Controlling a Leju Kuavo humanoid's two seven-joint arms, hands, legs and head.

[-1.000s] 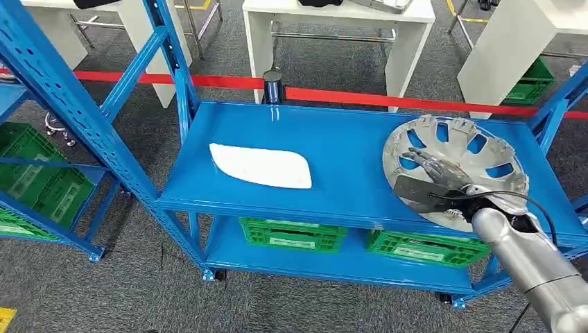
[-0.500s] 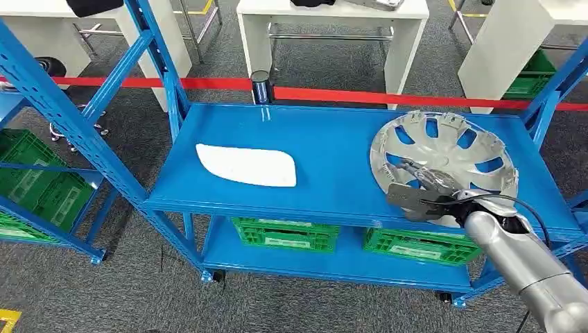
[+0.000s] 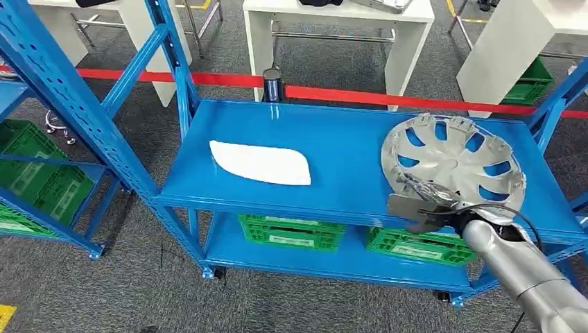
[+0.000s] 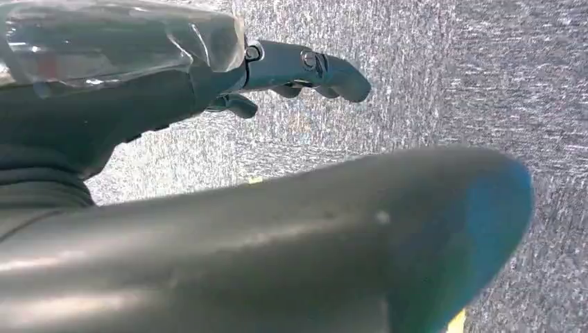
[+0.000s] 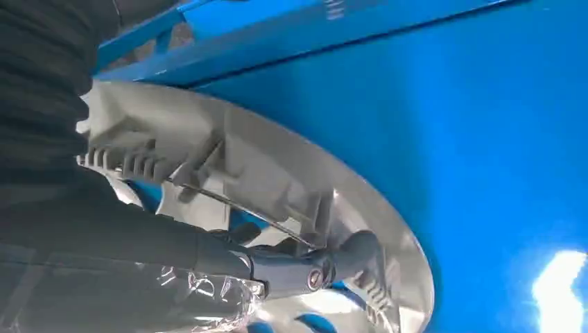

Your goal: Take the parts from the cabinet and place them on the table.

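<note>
From the head view, the silver right arm comes in from the lower right and its right hand (image 3: 424, 202) sits at the near rim of the silver wheel cover (image 3: 454, 158), fingers hooked over the edge and gripping it. The wheel cover lies hollow side up on the right end of the blue cabinet's (image 3: 333, 191) top shelf, and a flat white part (image 3: 261, 164) lies well apart from it on the left half of the same shelf. Against the picture from half a second ago the whole scene has shifted, so the camera has moved; against the picture from a second ago the hand has drawn back from the cover's middle to its near rim. Green crates (image 3: 291, 233) on the lower shelf carry white labels too small to read. In the left wrist view the left hand (image 4: 298, 69) hangs above grey carpet, fingers apart and holding nothing. In the right wrist view a dark finger reaches over the ribbed inner rim of the cover, resting on the blue shelf.
</note>
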